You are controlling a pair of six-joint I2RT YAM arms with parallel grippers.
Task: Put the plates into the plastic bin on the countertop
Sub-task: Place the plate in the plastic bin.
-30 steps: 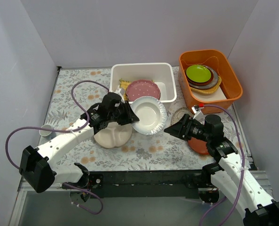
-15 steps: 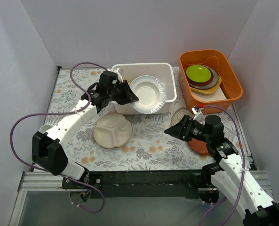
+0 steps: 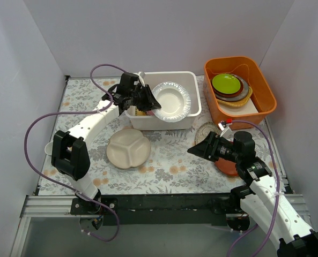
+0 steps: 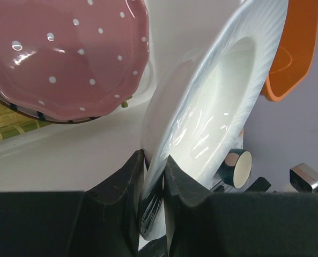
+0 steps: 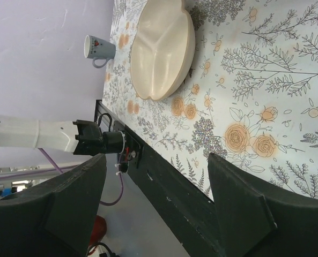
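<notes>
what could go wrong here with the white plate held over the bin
1. The left gripper pinches the glossy white plate only by its rim, and the plate is steeply tilted, so it may slip out.
2. The pink dotted plate lies close by in the plastic bin. A drop or hard release could knock or chip both.

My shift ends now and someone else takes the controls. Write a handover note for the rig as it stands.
Left gripper: shut on the rim of the glossy white plate, held tilted over the plastic bin.
Right gripper: open, empty, above the countertop.
Done: the pink dotted plate lies in the bin.
Left: release the held plate into the bin, then move the cream three-section plate, beige lacy plate and red-brown plate, all on the countertop.
</notes>
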